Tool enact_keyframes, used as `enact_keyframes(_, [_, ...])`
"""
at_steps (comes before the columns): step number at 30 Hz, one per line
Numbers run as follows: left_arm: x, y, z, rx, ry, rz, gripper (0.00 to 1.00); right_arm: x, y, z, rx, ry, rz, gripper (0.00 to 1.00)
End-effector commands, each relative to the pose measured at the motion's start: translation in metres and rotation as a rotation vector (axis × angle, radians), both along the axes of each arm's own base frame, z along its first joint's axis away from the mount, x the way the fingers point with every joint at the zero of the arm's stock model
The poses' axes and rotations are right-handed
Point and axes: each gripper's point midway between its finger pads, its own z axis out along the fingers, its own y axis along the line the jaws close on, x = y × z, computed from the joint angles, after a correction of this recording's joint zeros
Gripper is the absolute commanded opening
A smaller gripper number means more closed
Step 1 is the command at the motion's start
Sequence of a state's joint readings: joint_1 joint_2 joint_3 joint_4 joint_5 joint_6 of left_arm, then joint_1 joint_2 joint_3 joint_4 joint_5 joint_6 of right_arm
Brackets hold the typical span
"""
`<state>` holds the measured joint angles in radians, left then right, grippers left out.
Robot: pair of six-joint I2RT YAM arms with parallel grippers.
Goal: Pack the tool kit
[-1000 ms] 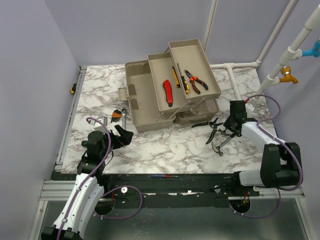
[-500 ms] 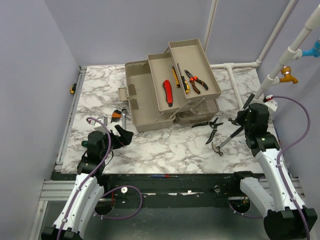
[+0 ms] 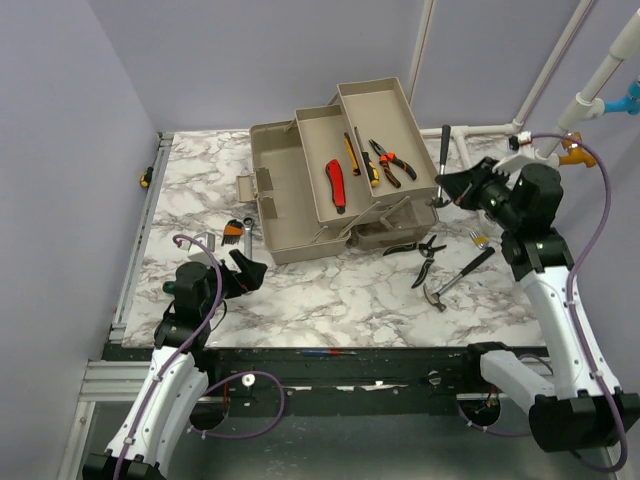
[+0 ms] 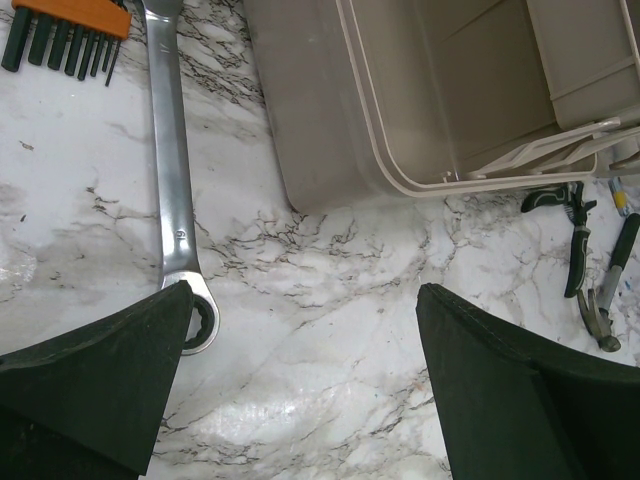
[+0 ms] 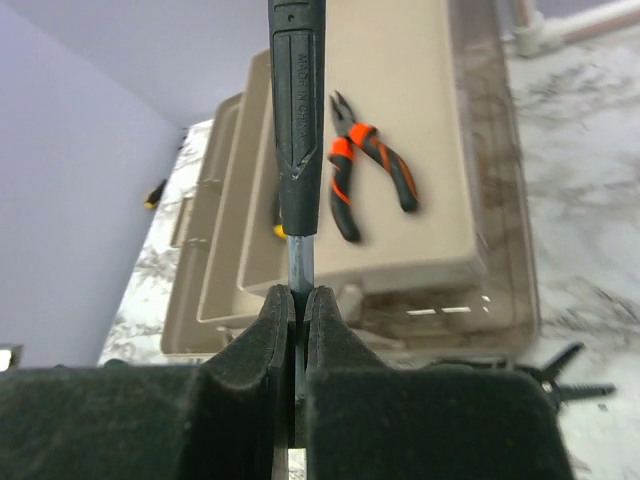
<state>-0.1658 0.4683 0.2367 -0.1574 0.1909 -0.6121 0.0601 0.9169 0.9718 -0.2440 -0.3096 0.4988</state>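
Your right gripper (image 5: 298,300) is clamped tight on the bare metal shaft of the hammer (image 5: 298,120), with the black handle pointing up and away from it. It hangs just beside the right edge of the open toolbox (image 3: 285,200), next to the tray (image 3: 400,110) holding the pliers (image 3: 392,163). Your left gripper (image 4: 305,300) is spread wide with nothing in it, low over the table (image 3: 330,290). The wrench (image 4: 172,170) lies by its left finger and the toolbox corner just ahead.

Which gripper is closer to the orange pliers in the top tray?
Right. The right gripper, shut on a hammer, is just off the tray's right edge beside the orange pliers; the left gripper is open at the table's near left.
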Motion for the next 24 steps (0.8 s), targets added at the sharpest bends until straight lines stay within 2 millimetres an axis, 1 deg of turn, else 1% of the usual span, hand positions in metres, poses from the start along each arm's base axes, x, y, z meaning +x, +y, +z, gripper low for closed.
enact_keyframes(1, [0.002, -0.002, 0.003, 0.000, -0.027, -0.014, 0.96, 0.015, 0.033, 0.037, 0.009, -0.057, 0.189, 0.01])
enact_keyframes(3, [0.002, -0.002, 0.002, 0.001, -0.027, -0.013, 0.96, 0.024, 0.044, 0.042, 0.009, -0.052, 0.211, 0.01])
enact_keyframes(5, [0.002, -0.001, 0.002, 0.001, -0.027, -0.009, 0.96, 0.031, 0.061, 0.050, 0.010, -0.054, 0.230, 0.01])
enact_keyframes(6, [0.002, -0.001, 0.002, 0.002, -0.026, -0.007, 0.96, 0.036, 0.070, 0.049, 0.006, -0.043, 0.236, 0.01])
enact_keyframes(8, [0.002, -0.001, 0.002, 0.001, -0.028, -0.004, 0.96, 0.042, 0.096, 0.048, -0.017, -0.033, 0.248, 0.01])
enact_keyframes(9, [0.002, -0.001, 0.002, 0.001, -0.028, -0.004, 0.96, 0.043, 0.114, 0.046, -0.028, -0.025, 0.268, 0.01])
enact_keyframes(12, [0.002, -0.001, 0.003, 0.000, -0.029, -0.005, 0.96, 0.046, 0.160, 0.034, -0.057, 0.007, 0.301, 0.01])
enact_keyframes(14, [0.002, -0.001, 0.003, 0.000, -0.029, -0.006, 0.96, 0.048, 0.192, 0.022, -0.081, 0.035, 0.307, 0.01])
enact_keyframes(16, [0.002, -0.001, 0.003, 0.000, -0.032, -0.005, 0.96, 0.053, 0.218, 0.002, -0.131, 0.070, 0.280, 0.01])
enact_keyframes(20, [0.001, -0.001, 0.003, 0.001, -0.031, -0.007, 0.96, 0.066, 0.251, -0.032, -0.248, 0.147, 0.138, 0.01])
enact_keyframes(21, [0.001, -0.001, 0.002, 0.001, -0.029, -0.008, 0.96, 0.069, 0.258, -0.037, -0.272, 0.160, 0.117, 0.01])
enact_keyframes(22, [0.001, -0.001, 0.003, 0.000, -0.030, -0.009, 0.96, 0.070, 0.269, -0.049, -0.300, 0.182, 0.110, 0.01])
enact_keyframes(24, [0.001, -0.002, 0.003, 0.001, -0.031, -0.013, 0.96, 0.073, 0.285, -0.068, -0.333, 0.217, 0.093, 0.01])
